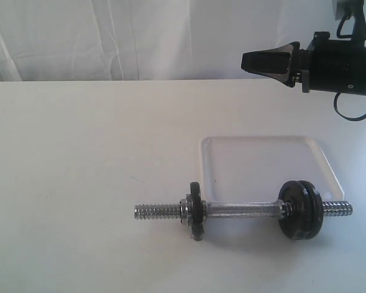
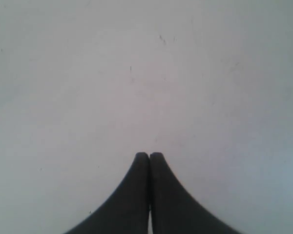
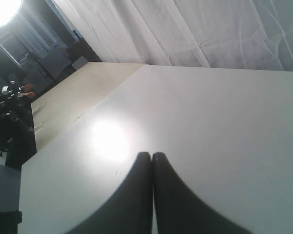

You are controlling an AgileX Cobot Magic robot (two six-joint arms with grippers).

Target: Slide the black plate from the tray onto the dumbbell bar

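black plate [image 1: 300, 211] on the dumbbell bar [image 1: 241, 210] near its right end, bar across the tray [image 1: 262, 146] front edge, toward the table [image 1: 79, 152] front right corner, left gripper [image 2: 149, 155] closed, empty, right gripper [image 1: 245, 61] closed, empty, above the back edge

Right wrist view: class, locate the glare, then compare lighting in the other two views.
Right wrist view: bright glare patch on the white table ahead of the black right gripper. Left wrist view: flat, even light. Exterior view: washed out, the shallow clear plastic tray barely showing.
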